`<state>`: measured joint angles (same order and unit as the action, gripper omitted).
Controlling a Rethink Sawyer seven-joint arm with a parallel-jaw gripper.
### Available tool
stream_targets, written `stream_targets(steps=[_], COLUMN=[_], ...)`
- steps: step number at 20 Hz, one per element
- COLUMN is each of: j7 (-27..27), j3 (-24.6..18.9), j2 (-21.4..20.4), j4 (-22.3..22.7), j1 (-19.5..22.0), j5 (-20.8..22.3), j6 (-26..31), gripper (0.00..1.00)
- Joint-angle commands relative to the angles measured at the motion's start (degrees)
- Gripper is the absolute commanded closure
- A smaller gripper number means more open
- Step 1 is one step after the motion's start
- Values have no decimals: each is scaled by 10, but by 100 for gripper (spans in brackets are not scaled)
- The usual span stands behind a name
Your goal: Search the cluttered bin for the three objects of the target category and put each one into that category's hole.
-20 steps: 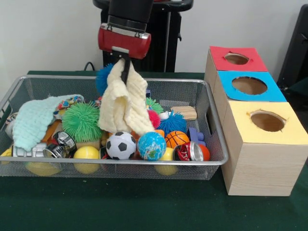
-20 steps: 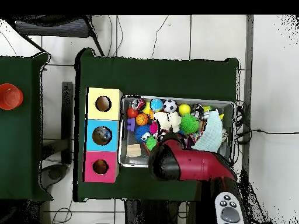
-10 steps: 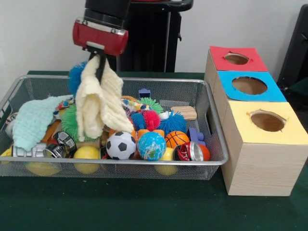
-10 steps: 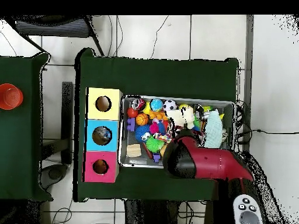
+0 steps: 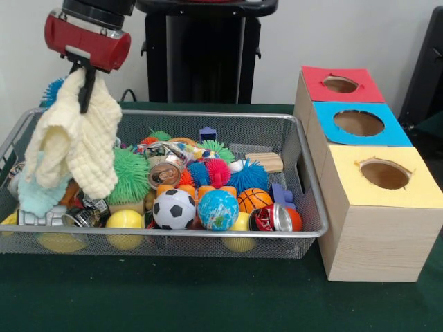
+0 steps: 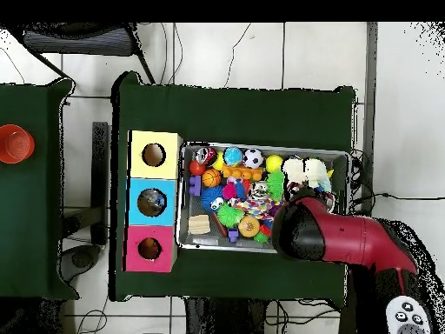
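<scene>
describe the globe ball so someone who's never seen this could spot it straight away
Look at the wire basket beside the three boxes, along its front edge. The globe ball sits there between the soccer ball and a small basketball. It alone is blue with green patches like a map.

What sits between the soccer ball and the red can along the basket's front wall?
In the front view, a blue-green globe ball lies between the black-and-white soccer ball and the red metal can, with a yellow ball tucked behind.

I can't read any words, numbers or signs here, not on the boxes, the cans or the toys.
</scene>
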<state>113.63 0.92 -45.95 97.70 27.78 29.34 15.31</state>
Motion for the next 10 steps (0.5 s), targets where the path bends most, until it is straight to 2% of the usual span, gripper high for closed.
stream_targets(steps=[1,5,10], j7=[-91,-71,-40], j3=[-63,-57,-51], j2=[19,51,87], j4=[-18,1,11], j1=[15,29,39], j5=[42,43,52], j6=[62,65,20], gripper=[100,100,100])
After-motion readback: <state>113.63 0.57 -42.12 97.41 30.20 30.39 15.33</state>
